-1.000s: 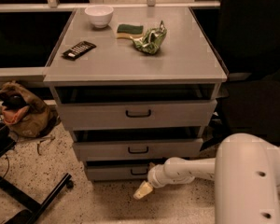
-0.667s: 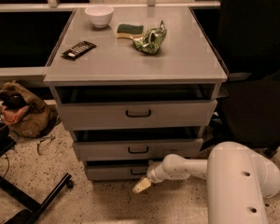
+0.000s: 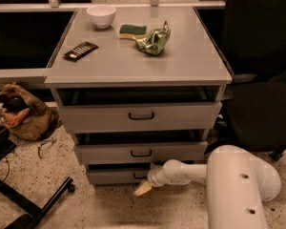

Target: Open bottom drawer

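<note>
Step in hand: reaching for the handle; by my read the pull hasn't started. The slim grey bottom drawer (image 3: 112, 176) sits lowest in the front of the grey desk (image 3: 133, 66), just above the floor, with only a thin dark gap over its panel. The white arm's hand (image 3: 143, 189) is low at the drawer's front, near centre, just below the small black bar handle (image 3: 139, 175), which the arm partly hides. The hand is open. Next: lift onto the handle, grip, pull straight out.
</note>
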Controlling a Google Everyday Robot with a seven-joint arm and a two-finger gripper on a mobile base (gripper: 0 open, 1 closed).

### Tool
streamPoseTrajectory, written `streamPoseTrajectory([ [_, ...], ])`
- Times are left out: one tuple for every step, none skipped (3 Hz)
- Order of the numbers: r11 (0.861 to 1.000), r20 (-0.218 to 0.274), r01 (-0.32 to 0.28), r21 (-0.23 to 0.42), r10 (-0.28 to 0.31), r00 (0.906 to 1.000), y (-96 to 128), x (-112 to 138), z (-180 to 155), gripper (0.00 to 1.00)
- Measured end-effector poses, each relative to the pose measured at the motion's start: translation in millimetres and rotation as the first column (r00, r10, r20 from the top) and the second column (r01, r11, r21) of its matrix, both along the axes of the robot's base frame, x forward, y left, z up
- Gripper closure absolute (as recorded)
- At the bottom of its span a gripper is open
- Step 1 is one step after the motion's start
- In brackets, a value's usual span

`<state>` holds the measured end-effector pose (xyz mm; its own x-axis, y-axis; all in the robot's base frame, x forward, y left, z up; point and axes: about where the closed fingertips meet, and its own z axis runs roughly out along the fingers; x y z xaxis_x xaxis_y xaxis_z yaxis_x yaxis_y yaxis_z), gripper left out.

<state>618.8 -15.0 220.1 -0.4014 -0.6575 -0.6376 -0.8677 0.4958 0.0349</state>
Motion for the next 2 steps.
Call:
streamPoseTrajectory([
  [1.0, 0.098, 0.019, 0.001, -0.019, 0.995, 11.9, 19.3, -12.8, 0.0],
  [1.0, 0.142, 0.014, -0.022, -0.011, 0.9897, 27.6, 43.9, -26.9, 0.0],
])
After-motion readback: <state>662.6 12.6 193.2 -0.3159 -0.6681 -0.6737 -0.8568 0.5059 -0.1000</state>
